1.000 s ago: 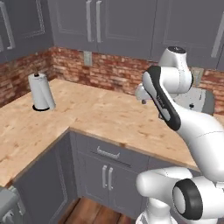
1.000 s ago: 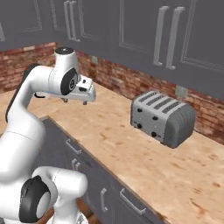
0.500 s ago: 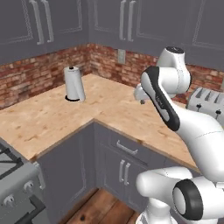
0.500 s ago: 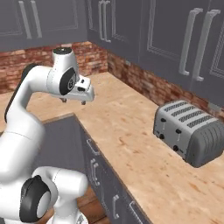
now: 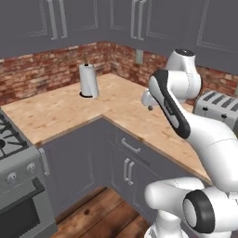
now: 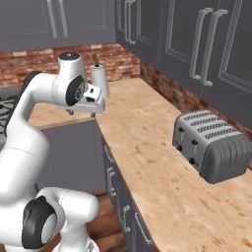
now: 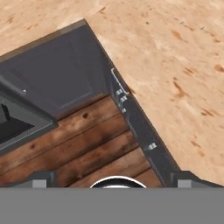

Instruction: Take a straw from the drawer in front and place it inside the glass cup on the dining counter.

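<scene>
The drawer (image 5: pixel 131 147), shut, sits under the worktop's (image 5: pixel 69 109) edge by the corner. Above it hangs the gripper (image 6: pixel 81 112), fingers spread and empty. A paper roll (image 5: pixel 88 80) stands near the brick wall (image 5: pixel 42 73), a toaster (image 6: pixel 214 151) farther along, a stove (image 5: pixel 18 181) left.

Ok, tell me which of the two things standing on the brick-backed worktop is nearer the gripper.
The paper towel roll, a white upright cylinder, stands well beyond the open, empty gripper in the right base view. The grey toaster sits nearer the gripper.
</scene>
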